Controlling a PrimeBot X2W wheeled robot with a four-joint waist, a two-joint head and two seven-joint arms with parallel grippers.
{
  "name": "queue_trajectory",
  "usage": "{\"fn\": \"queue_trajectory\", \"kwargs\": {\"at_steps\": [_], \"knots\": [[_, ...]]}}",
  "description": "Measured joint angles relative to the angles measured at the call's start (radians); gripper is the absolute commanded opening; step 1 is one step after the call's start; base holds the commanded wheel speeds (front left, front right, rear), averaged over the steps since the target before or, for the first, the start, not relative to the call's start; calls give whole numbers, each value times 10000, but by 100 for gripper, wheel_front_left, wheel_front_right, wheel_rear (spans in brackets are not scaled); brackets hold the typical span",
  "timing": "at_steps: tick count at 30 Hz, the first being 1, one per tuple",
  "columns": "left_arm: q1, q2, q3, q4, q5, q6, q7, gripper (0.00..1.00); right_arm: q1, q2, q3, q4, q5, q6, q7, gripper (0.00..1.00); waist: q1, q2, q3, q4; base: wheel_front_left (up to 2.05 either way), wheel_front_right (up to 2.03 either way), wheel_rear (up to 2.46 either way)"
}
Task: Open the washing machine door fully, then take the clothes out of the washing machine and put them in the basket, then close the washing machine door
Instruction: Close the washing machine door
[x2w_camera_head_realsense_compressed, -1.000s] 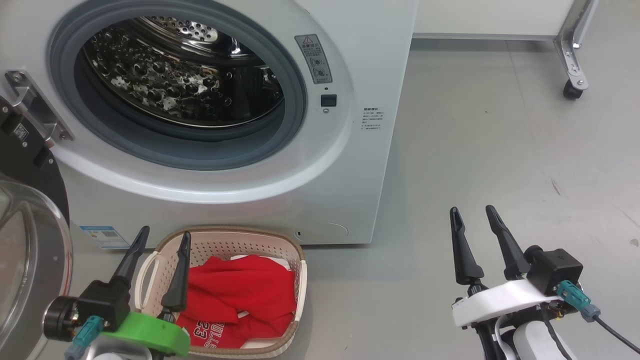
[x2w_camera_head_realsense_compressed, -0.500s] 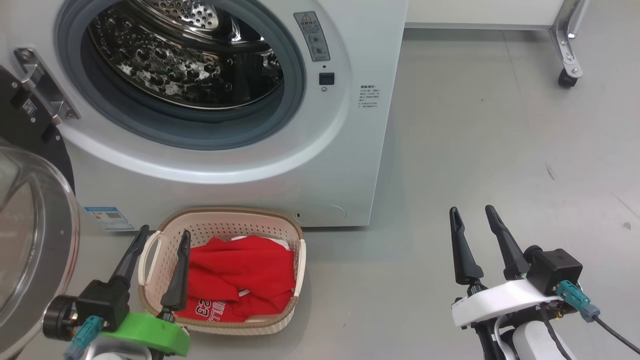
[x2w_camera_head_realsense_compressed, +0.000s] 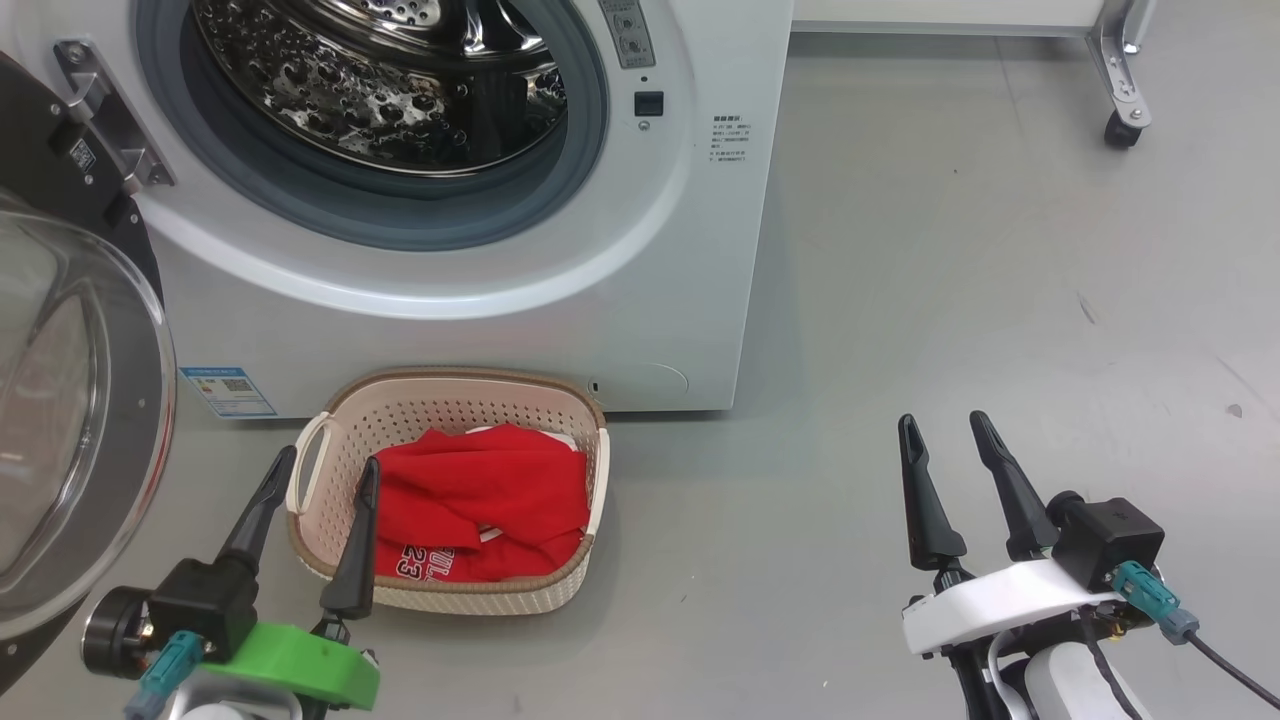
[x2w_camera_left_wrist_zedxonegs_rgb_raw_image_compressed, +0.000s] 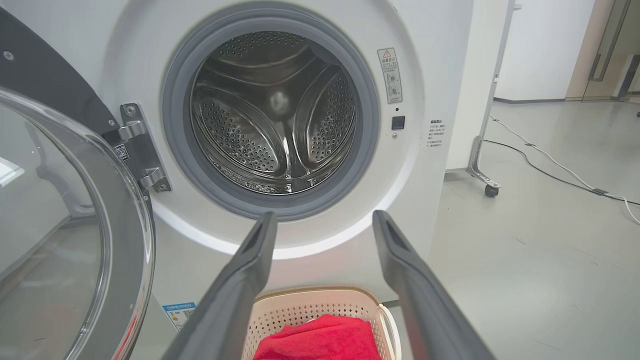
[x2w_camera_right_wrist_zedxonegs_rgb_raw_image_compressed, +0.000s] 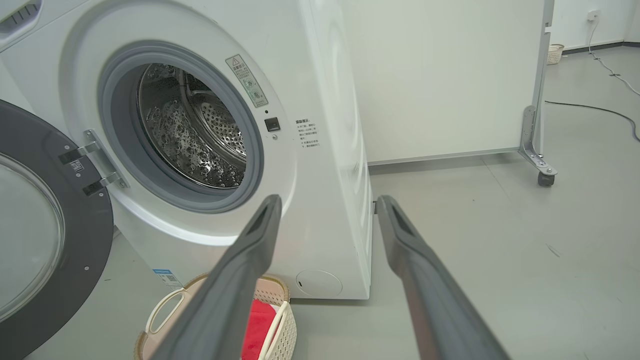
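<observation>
The washing machine (x2w_camera_head_realsense_compressed: 480, 330) stands at the upper left with its steel drum (x2w_camera_left_wrist_zedxonegs_rgb_raw_image_compressed: 280, 120) showing no clothes inside. The washing machine door (x2w_camera_head_realsense_compressed: 60, 420) is swung wide open to the left, glass bowl facing me. On the floor before the machine sits the cream basket (x2w_camera_head_realsense_compressed: 450, 378) with the red clothes (x2w_camera_head_realsense_compressed: 480, 490) lying in it. My left gripper (x2w_camera_head_realsense_compressed: 328, 460) hovers open over the basket's near left corner, holding nothing. Off to the right my right gripper (x2w_camera_head_realsense_compressed: 942, 420) stands open over bare floor. Both wrist views look between open fingers toward the machine.
A white panel on a castor leg (x2w_camera_head_realsense_compressed: 1118, 128) stands behind the machine at the right. A cable (x2w_camera_left_wrist_zedxonegs_rgb_raw_image_compressed: 550, 160) runs across the grey floor farther back. A blue sticker (x2w_camera_head_realsense_compressed: 228, 390) marks the machine's lower left front.
The whole head view has shifted: machine and basket sit higher in the picture, so the camera has moved. Both grippers keep their places in the view and stay open.
</observation>
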Motion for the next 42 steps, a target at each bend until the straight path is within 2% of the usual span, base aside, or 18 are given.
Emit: {"fn": "queue_trajectory", "kwargs": {"at_steps": [23, 42], "knots": [[6, -33, 6, -125, 31, 0, 0, 100, 0, 23, 15, 77, 0, 2, 0, 100, 0, 0, -8, -6, -76, 76, 0], [31, -84, -157, -215, -167, 0, 0, 100, -1, 25, 84, 199, 0, 63, 0, 100, 0, 0, -163, 35, -18, 18, 0]]}}
